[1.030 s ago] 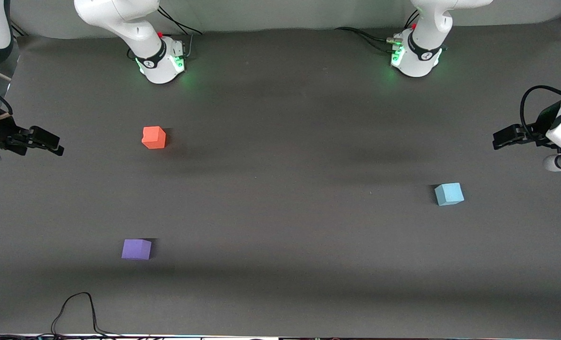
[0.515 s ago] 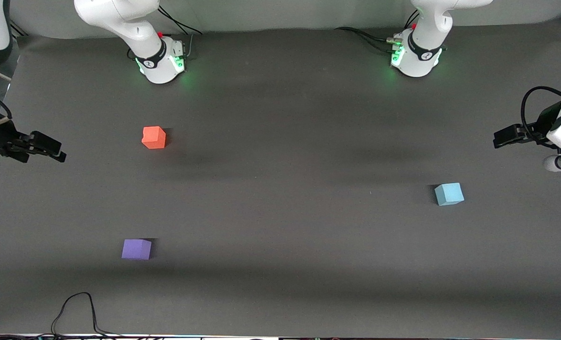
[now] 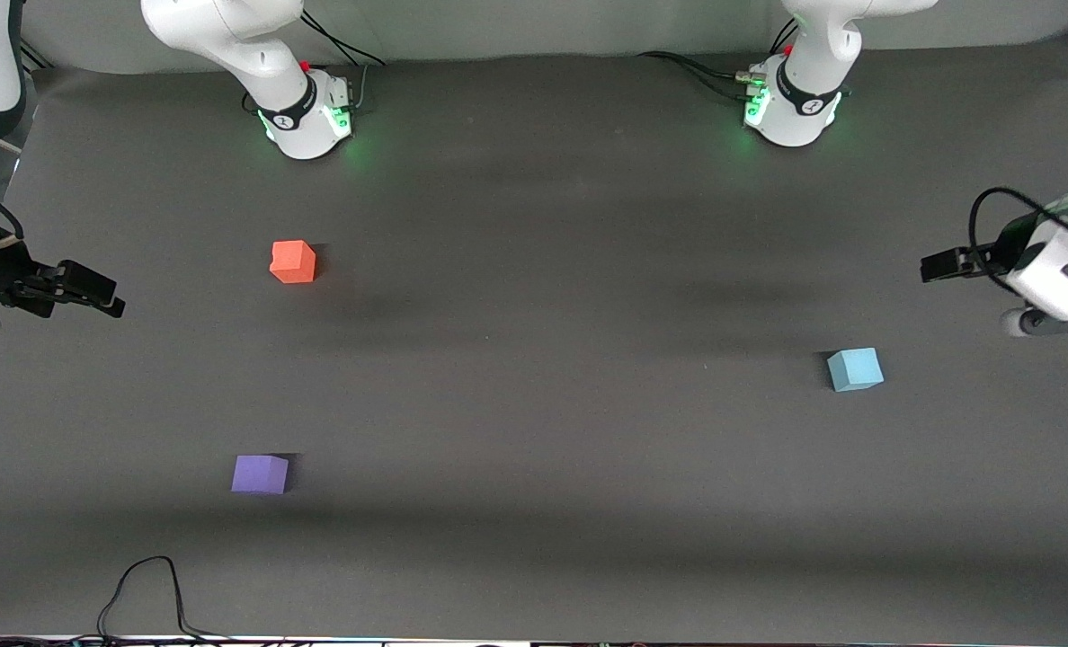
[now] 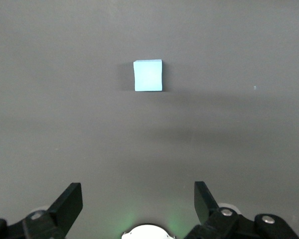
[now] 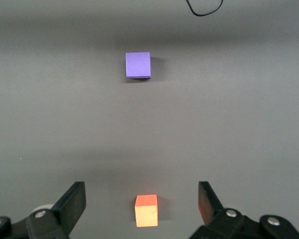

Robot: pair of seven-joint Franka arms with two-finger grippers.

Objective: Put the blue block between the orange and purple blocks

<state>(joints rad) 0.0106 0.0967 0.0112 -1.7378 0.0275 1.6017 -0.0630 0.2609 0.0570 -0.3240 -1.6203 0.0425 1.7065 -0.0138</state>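
Hovering with fingers spread and nothing held: left claw (image 3: 934, 266) above the tabletop (image 3: 543, 404) at the left arm's end. Blue block (image 3: 855, 369) on the tabletop close by, untouched. Right claw (image 3: 107, 296) likewise released, empty, above the right arm's end. Orange block (image 3: 293, 261) and purple block (image 3: 260, 474) well apart there, purple nearer the front camera.

This looks like a robotics lab, because two white robot arms (image 3: 795, 76) stand bolted on a worktop (image 3: 543, 404) covered with plain dark grey cloth, green status lights glow at their bases, loose black cables (image 3: 143, 593) run along the edges, and only small coloured foam cubes (image 3: 292, 261) lie there.
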